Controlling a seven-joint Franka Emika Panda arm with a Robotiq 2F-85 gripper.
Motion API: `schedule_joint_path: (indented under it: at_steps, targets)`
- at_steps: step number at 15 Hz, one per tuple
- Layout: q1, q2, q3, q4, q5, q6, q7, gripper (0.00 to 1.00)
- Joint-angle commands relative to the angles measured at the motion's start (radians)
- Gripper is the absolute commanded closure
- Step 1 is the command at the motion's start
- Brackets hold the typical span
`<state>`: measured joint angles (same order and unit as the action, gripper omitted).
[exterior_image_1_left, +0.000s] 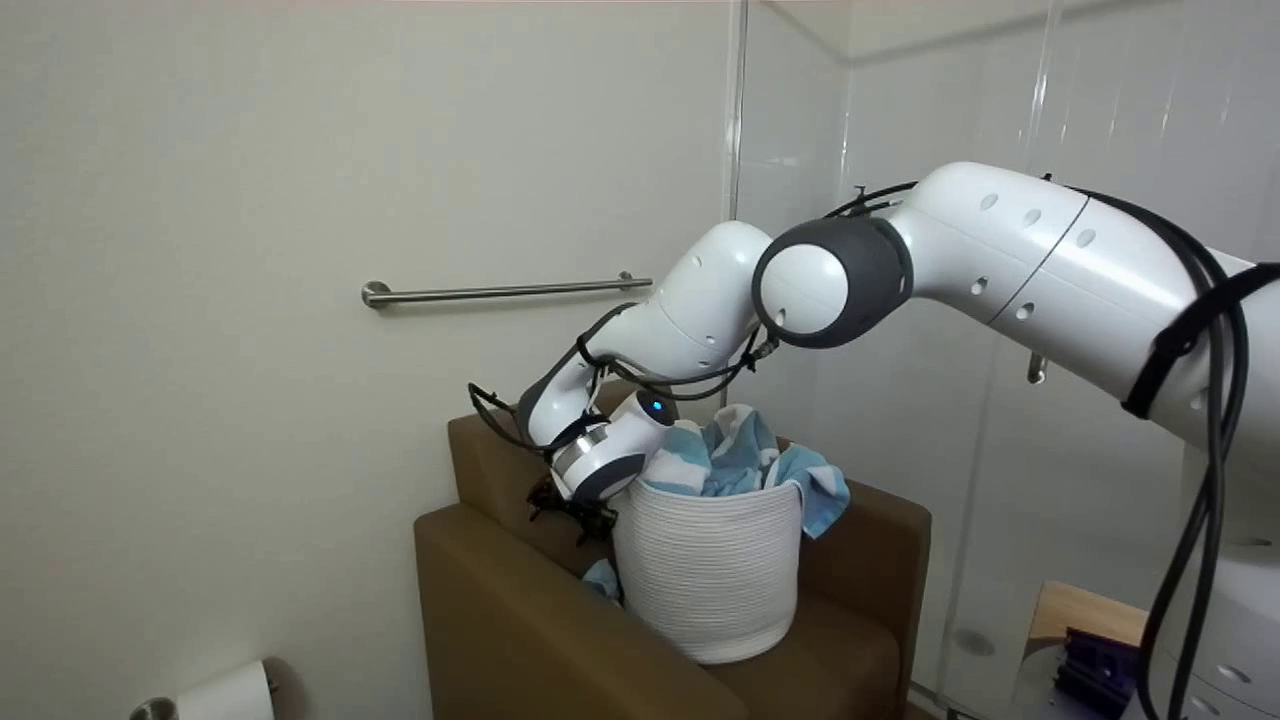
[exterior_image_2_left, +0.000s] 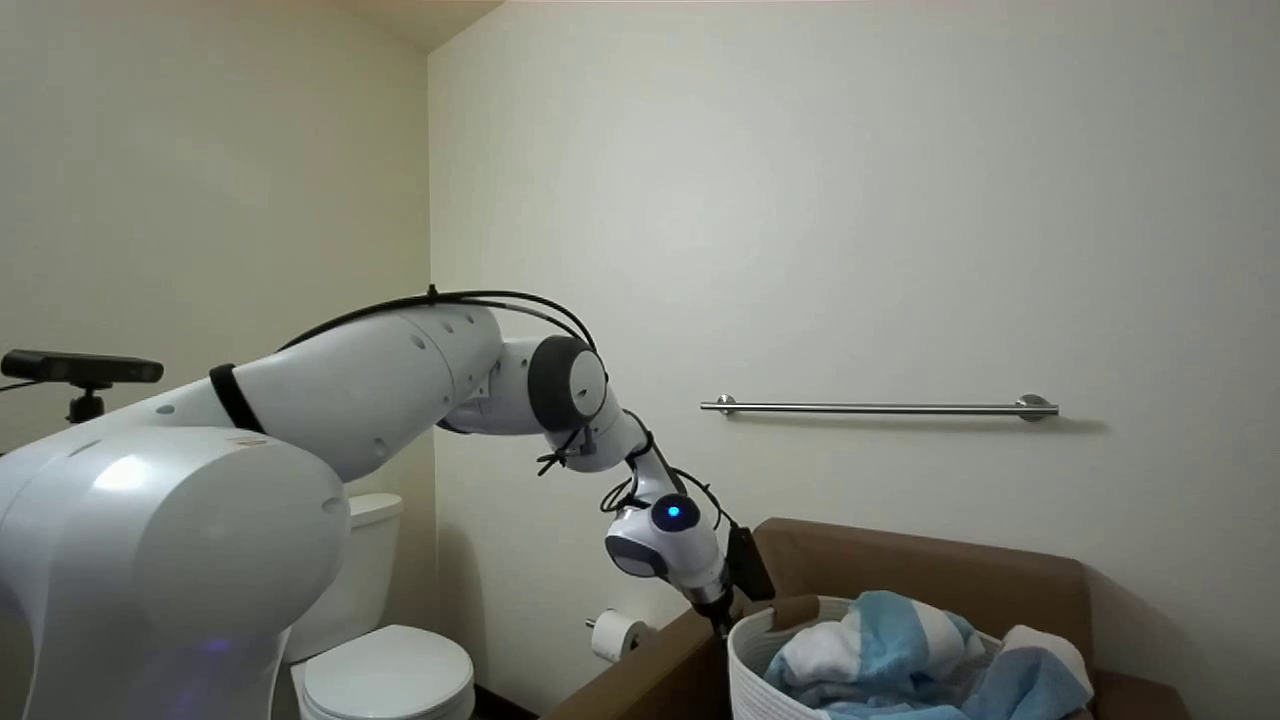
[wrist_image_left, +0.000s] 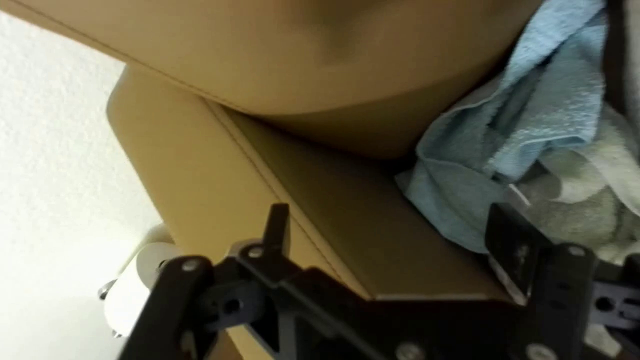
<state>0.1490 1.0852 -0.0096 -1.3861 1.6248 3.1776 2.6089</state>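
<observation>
Pale blue and crumpled, a towel (wrist_image_left: 465, 195) lies in the corner of the brown chair (wrist_image_left: 300, 65), just beyond the gripper (wrist_image_left: 389, 225) and off toward one fingertip (wrist_image_left: 512, 245); whether that tip touches it, I cannot tell. The jaws stand wide apart and grip nothing. Close beside the gripper stands a white basket (exterior_image_1_left: 710, 585), heaped with blue-and-white cloths (exterior_image_1_left: 740, 460); on the gripper's opposite flank runs the chair's armrest (wrist_image_left: 215, 185).

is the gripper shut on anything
No, in the wrist view the gripper stands open, its two fingers wide apart.
</observation>
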Motion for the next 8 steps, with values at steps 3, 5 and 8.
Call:
schedule_joint_path:
  at_steps: [3, 5, 8]
  targets:
    - [-0.046, -0.147, 0.126, -0.341, 0.071, 0.199, 0.000, 0.00]
    - [-0.027, -0.079, 0.110, -0.245, 0.080, 0.194, -0.030, 0.00]
    - [-0.033, -0.113, 0.130, -0.326, 0.085, 0.197, -0.027, 0.00]
